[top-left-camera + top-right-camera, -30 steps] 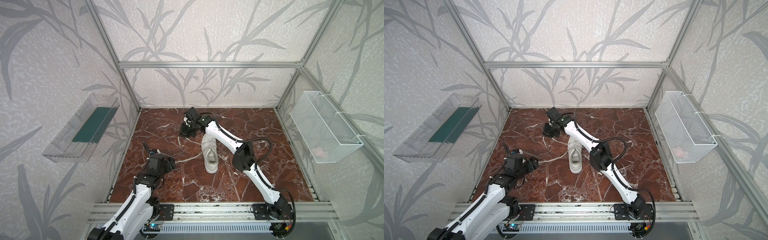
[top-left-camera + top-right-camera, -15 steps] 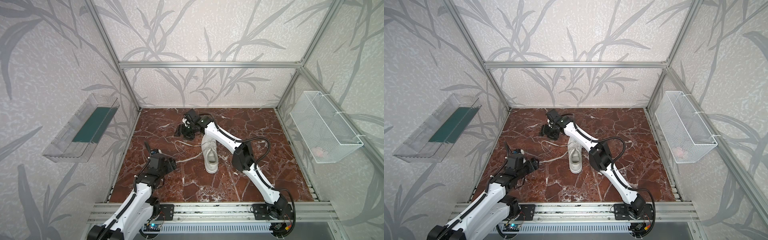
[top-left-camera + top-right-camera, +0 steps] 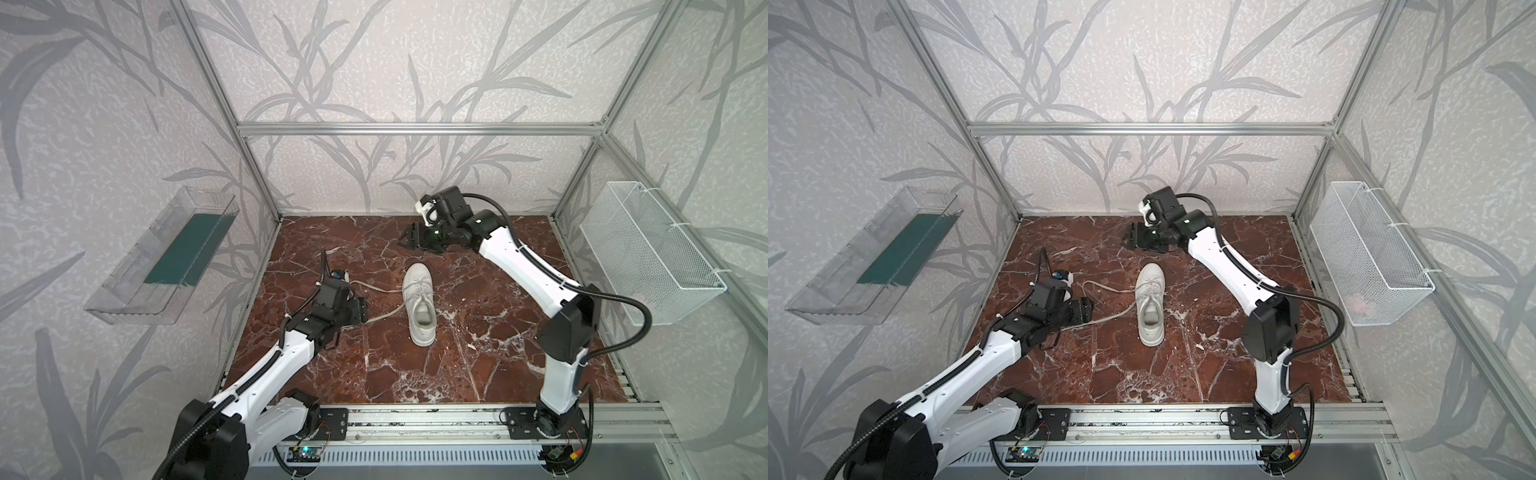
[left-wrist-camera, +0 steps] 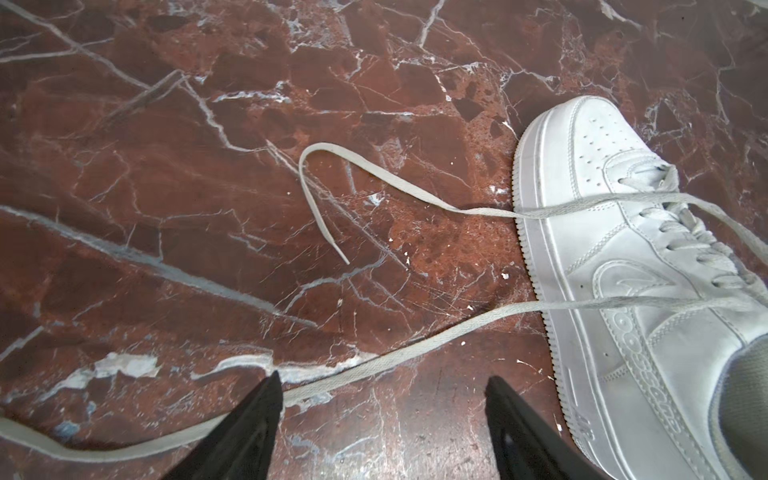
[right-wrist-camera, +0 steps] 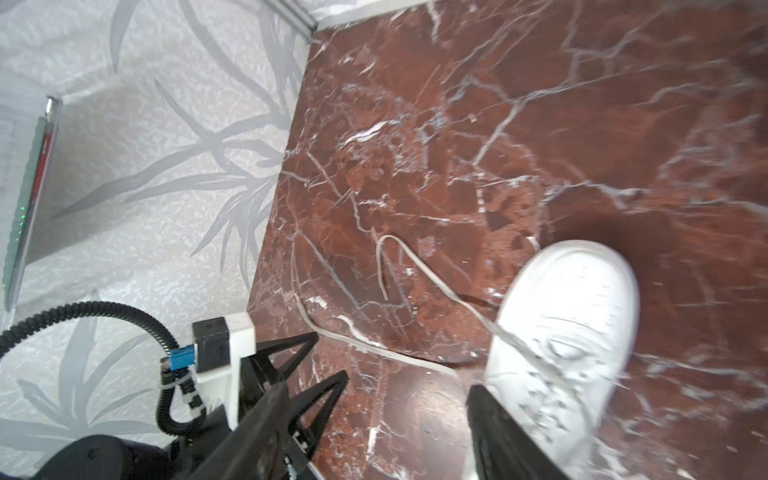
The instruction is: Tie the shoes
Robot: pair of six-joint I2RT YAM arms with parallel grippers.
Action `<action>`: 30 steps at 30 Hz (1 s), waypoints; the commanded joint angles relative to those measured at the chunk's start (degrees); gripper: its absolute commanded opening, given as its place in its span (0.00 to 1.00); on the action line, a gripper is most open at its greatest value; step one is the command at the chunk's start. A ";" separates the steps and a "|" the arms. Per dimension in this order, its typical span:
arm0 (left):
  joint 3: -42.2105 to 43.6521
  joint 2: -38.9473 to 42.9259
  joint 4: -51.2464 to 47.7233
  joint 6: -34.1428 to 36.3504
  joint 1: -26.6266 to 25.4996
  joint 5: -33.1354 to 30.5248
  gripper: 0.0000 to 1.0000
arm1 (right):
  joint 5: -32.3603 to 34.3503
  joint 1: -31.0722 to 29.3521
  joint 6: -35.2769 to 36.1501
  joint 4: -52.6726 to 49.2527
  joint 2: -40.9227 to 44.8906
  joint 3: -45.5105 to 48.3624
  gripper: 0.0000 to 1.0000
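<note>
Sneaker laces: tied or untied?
Untied. Both laces trail off the sneaker and lie loose on the floor; no bow shows.

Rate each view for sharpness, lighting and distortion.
Right wrist view: motion-blurred, with the sneaker and its lacing smeared and a dark shadow around its toe. Left wrist view: sharp, with the lace weave and the sole's ribbing crisp under even light. Both top views: sharp and softly lit, with only faint shadows on the marble surface; the wide lens splays the frame posts outward.
</note>
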State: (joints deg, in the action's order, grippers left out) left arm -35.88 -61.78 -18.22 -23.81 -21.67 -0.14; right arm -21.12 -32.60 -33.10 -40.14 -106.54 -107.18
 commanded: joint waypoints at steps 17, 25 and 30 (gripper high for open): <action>-9.95 -18.56 -17.25 -14.92 -4.06 -16.23 0.73 | -10.15 14.43 2.21 7.86 9.07 22.47 0.66; -8.60 -22.85 -10.45 -17.02 -4.02 -11.81 0.68 | -11.66 16.91 4.43 5.89 7.74 22.56 0.65; -7.17 -24.27 -6.90 -19.98 -4.13 -10.97 0.63 | -11.83 17.65 4.00 6.52 8.45 25.83 0.65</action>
State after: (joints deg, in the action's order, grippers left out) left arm -43.97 -84.93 -27.49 -40.64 -25.50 -11.11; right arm -31.64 -15.25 -29.80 -33.56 -99.31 -83.11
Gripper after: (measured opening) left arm 0.635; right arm 0.651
